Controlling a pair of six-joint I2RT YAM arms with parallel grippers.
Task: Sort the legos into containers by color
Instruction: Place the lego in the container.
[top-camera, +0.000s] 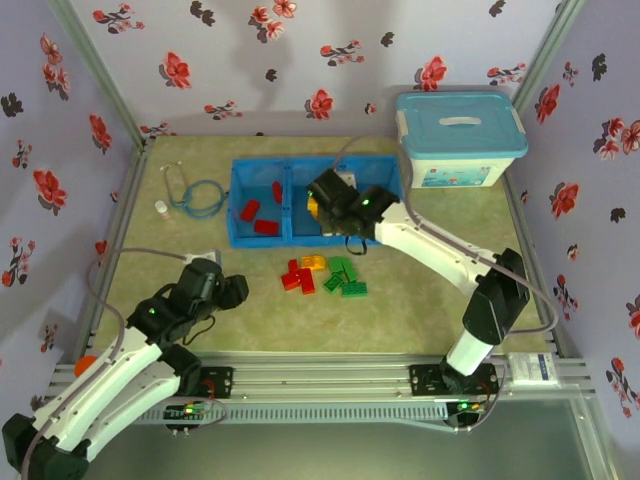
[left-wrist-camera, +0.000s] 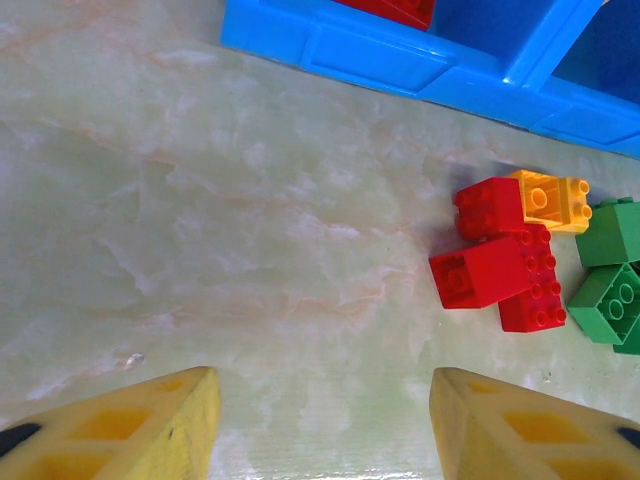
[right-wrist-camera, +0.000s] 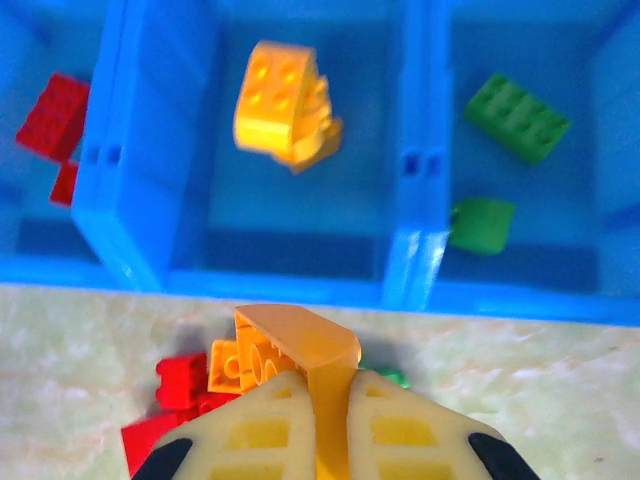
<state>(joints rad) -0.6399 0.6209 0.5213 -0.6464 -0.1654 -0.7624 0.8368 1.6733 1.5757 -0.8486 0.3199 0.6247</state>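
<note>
At the front wall of the blue tray (right-wrist-camera: 150, 200), the right gripper (right-wrist-camera: 325, 385) is clamped tight on 1 orange brick (right-wrist-camera: 295, 345), just before the middle compartment, which holds more orange bricks (right-wrist-camera: 275, 100). Red bricks (right-wrist-camera: 50, 115) lie in the left compartment, 2 green bricks (right-wrist-camera: 515, 115) in the right. The left gripper (left-wrist-camera: 322, 395) stands partly open and empty over the table (left-wrist-camera: 200, 200), left of the loose pile of bricks (left-wrist-camera: 500, 265).
</note>
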